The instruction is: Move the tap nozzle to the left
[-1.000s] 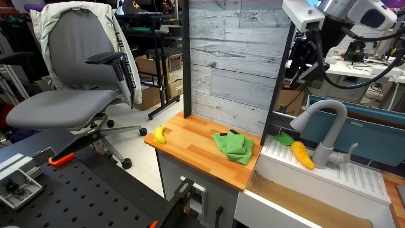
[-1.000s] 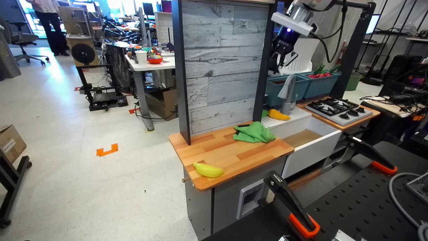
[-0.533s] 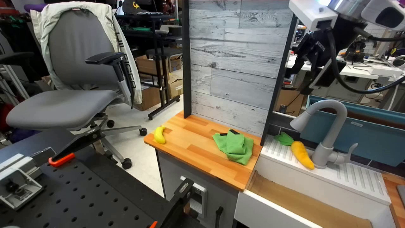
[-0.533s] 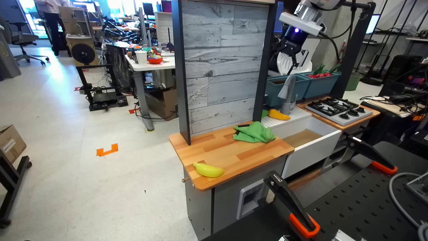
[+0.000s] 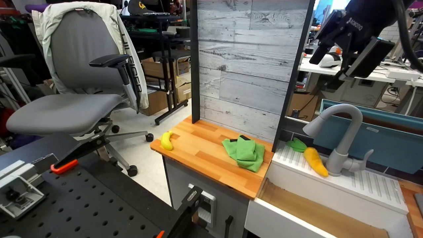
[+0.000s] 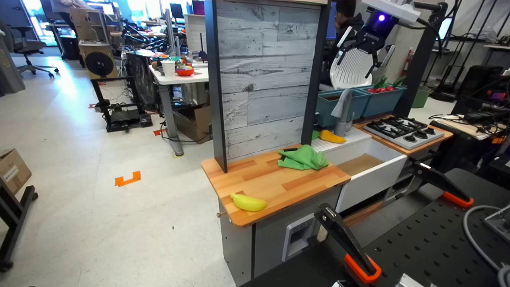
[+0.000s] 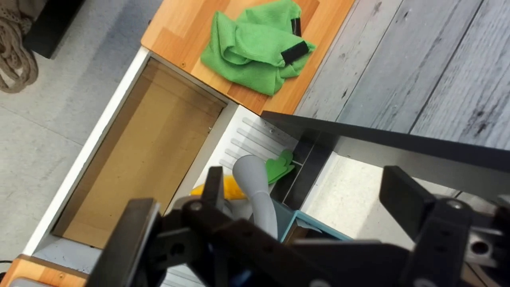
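Note:
The tap nozzle (image 5: 349, 134), a grey arched spout, rises from the white ledge behind the sink in both exterior views. Its mouth end points left in an exterior view. My gripper (image 5: 325, 72) hangs in the air above and behind the spout, apart from it, its jaws spread wide. From the wrist view, the nozzle (image 7: 253, 177) appears below, close to the left finger, and its lower part is hidden behind the gripper (image 7: 303, 175). Nothing is held. An orange-yellow carrot-like toy (image 5: 314, 162) with green leaves lies beside the tap's base.
A blue planter (image 5: 376, 145) stands right behind the tap. The grey wood panel (image 6: 267, 79) rises beside the sink (image 5: 277, 218). On the wooden counter lie a green cloth (image 5: 246, 152) and a yellow banana (image 5: 167, 141). A stove (image 6: 402, 131) stands past the sink.
My gripper's jaws have opened wide. The arm has moved up and to the right in both exterior views. The tap nozzle and the toys have stayed where they were.

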`<state>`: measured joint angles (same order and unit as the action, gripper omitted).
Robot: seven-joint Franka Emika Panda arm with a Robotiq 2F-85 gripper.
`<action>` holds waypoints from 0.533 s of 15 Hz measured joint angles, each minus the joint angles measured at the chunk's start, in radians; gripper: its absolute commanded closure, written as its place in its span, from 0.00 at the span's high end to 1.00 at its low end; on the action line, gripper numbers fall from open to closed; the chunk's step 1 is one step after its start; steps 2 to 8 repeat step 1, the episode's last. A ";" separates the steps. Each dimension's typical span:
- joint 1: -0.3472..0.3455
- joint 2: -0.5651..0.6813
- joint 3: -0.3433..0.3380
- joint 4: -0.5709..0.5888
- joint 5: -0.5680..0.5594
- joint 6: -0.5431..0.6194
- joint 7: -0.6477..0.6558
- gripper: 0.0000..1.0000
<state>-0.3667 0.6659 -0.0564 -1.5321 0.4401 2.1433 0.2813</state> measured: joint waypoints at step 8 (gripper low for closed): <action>-0.001 -0.023 0.000 -0.028 0.001 0.000 -0.009 1.00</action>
